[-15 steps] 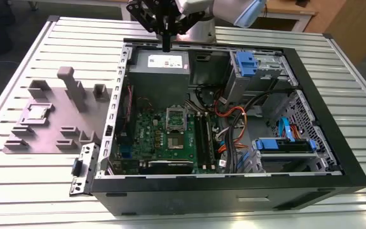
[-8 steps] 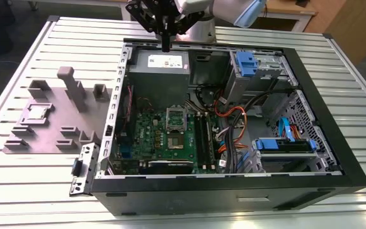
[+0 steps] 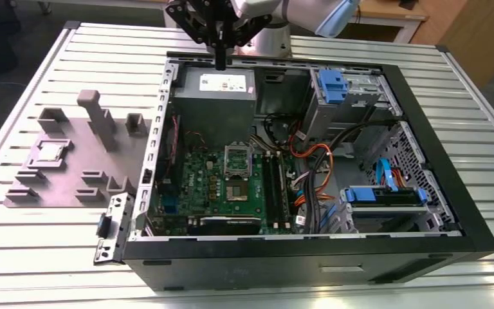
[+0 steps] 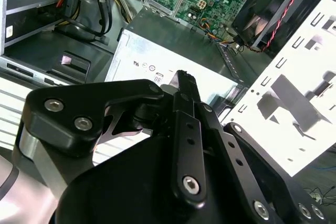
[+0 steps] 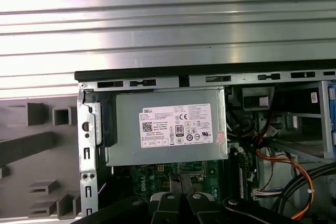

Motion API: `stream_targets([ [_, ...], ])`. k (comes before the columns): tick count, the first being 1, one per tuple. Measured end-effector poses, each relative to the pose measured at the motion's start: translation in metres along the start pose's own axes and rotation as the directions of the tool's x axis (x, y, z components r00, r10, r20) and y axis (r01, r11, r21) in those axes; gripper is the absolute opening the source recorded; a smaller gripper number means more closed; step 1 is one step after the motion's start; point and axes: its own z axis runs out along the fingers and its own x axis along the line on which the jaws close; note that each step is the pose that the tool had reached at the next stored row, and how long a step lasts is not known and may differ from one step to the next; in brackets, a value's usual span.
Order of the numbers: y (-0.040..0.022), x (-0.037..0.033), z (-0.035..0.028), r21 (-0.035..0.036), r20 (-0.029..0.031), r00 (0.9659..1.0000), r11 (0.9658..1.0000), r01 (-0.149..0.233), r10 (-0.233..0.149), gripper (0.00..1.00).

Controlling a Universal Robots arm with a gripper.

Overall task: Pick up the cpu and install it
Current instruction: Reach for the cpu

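Exterior view: pincer (image 3: 220,63), jaws narrow and empty, hangs over the power supply (image 3: 213,103). The cpu (image 3: 51,151) lies well apart, toward the exterior view's left, on a grey tray (image 3: 62,179). Pickup looks unstarted; grasping calls for opening above it.

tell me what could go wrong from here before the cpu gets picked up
1. The cpu lies in a grey fixture among raised posts; the end effector, now over the power supply, might clip one.
2. The socket frame sits deep inside the case, so a tilted placement may jam.
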Motion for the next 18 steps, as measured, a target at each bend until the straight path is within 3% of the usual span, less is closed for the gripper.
stream_targets([
  [18, -0.0003, 0.0045, -0.0001, 0.0000, 0.0000, 1.0000, 1.0000, 0.000, 0.000, 0.11],
])
